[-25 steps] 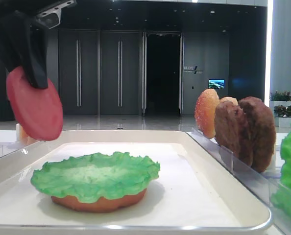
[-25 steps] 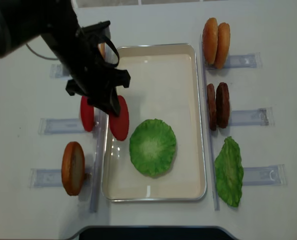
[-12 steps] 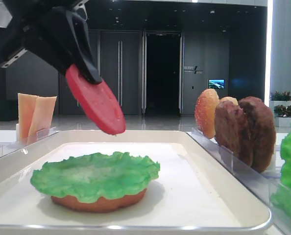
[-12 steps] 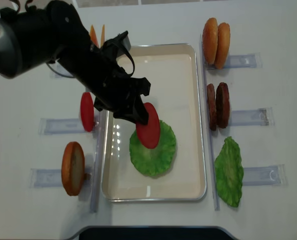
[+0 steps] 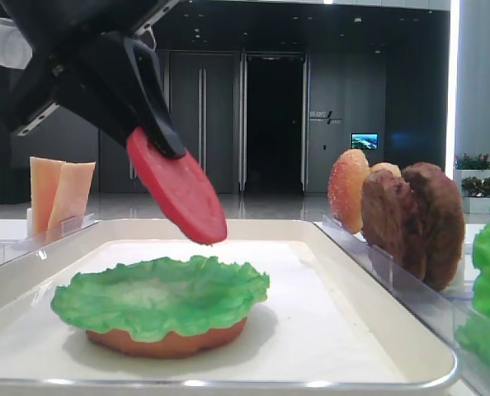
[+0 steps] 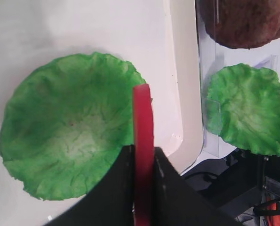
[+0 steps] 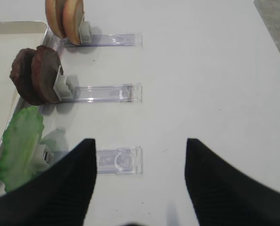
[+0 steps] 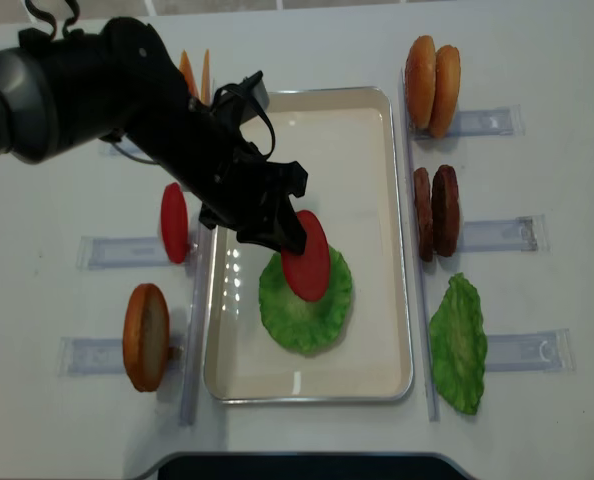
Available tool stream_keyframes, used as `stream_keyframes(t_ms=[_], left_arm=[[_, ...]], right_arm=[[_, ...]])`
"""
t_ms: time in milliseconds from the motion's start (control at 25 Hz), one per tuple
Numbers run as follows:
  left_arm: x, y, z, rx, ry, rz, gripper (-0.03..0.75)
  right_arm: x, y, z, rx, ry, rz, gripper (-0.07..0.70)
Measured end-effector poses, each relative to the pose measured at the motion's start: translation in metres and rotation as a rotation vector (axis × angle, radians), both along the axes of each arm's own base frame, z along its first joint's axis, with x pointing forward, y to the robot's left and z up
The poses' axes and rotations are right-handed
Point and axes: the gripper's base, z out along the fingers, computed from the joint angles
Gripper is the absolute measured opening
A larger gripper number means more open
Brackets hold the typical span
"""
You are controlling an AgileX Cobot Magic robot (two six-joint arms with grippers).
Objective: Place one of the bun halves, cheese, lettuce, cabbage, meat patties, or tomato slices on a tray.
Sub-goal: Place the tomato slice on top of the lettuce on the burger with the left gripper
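Left gripper (image 8: 277,228) clenched on tomato slice (image 8: 306,255), tilted above lettuce (image 8: 305,295) on tray (image 8: 377,120). Right gripper (image 7: 139,179) spread, holding nothing. No readable writing, labels or brands.

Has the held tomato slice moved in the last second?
Yes. The tomato slice went from the tray's left rim to above the lettuce, carried by the left gripper.

The lettuce (image 8: 305,297) is filling the tray's (image 8: 377,110) near half; beyond the lettuce the tray floor is lying bare. Standing meat patties (image 8: 435,211) and bun halves (image 8: 432,71) are walling the tray's right rim.
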Motion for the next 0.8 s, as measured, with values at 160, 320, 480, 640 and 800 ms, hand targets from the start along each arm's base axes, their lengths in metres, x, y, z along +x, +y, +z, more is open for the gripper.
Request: stream_keyframes(t_ms=[160, 320, 480, 640, 800], left_arm=[[0.000, -0.007, -0.009, -0.005, 0.017, -0.012, 0.046], [-0.001, -0.013, -0.015, -0.013, 0.026, -0.025, 0.046], [-0.001, -0.014, -0.017, -0.012, 0.026, -0.022, 0.046], [0.000, -0.014, -0.020, -0.008, 0.033, -0.022, 0.046], [0.001, -0.015, -0.025, -0.001, 0.047, -0.022, 0.046]], right_arm=[[0.000, 0.000, 0.000, 0.000, 0.000, 0.000, 0.425], [0.000, 0.000, 0.000, 0.000, 0.000, 0.000, 0.425], [0.000, 0.000, 0.000, 0.000, 0.000, 0.000, 0.425], [0.000, 0.000, 0.000, 0.000, 0.000, 0.000, 0.425], [0.000, 0.000, 0.000, 0.000, 0.000, 0.000, 0.425]])
